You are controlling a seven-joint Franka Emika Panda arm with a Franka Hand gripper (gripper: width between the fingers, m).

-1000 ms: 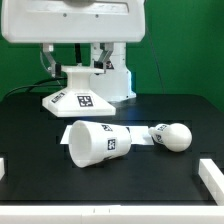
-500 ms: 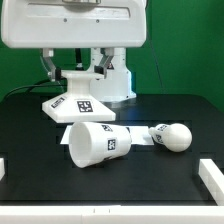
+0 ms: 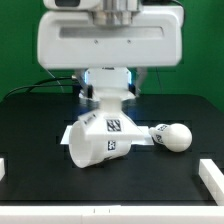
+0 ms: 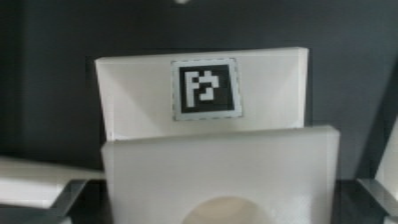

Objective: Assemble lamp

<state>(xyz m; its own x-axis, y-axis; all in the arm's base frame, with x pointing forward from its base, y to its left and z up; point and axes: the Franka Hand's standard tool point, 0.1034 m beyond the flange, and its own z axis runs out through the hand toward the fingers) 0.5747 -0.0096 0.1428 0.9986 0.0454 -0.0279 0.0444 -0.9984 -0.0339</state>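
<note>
The tool (image 3: 106, 90) grips the base (image 3: 108, 116); its jaws are about two thirds open. The base is held above the shade (image 3: 88, 145), which lies on the desk (image 3: 35, 125) with the bulb (image 3: 173, 136) beside it.

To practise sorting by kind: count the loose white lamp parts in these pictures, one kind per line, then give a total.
tapered lamp shade, lying on its side: 1
ball-headed bulb, lying beside the shade: 1
square stepped base, tagged, seen in the wrist view: 1
Total: 3
</note>
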